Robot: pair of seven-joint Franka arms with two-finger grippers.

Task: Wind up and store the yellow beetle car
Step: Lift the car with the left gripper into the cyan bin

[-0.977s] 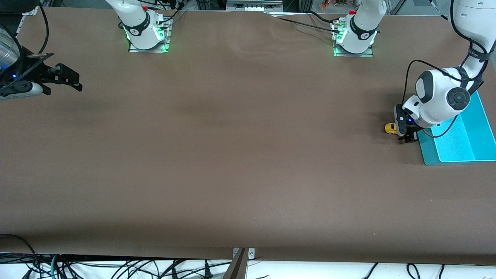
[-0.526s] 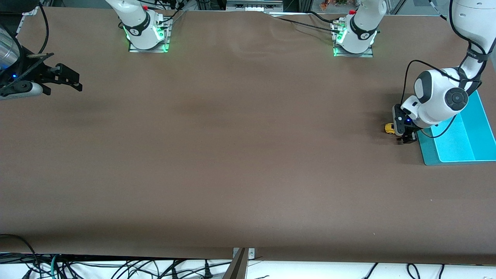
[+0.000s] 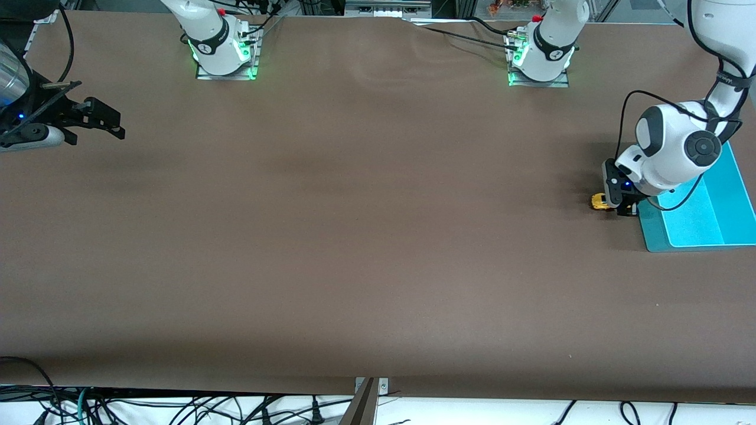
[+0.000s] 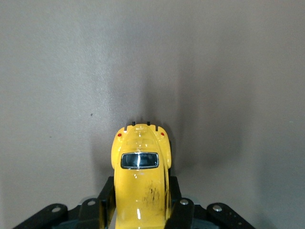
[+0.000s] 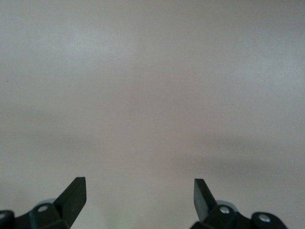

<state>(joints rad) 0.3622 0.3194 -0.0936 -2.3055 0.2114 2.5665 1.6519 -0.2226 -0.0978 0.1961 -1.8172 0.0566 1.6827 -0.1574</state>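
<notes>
**Left tool clamping the yellow beetle car beside the bin**

At the right arm's end of the brown bench, the right tool is hanging in the air above the bench surface, waiting. Its two dark fingers are standing wide apart in the right wrist view, with nothing between them but bare bench.

Along the top of the front view, the two arm bases are sitting on their plates, each glowing green at the foot: the right arm's base and the left arm's base.

Toward the left arm's end of the bench, the left tool is reaching down to the bench surface and gripping the yellow beetle car. In the left wrist view the black fingers are pressing against both flanks of the car, one on each side. The car's rounded end with the dark window is sticking out past the fingertips. Whether its wheels are touching the bench is not visible.

Just beside the left tool, at the edge of the bench, a turquoise bin is lying on the surface, with the white wrist of the left arm hanging over its rim.
</notes>
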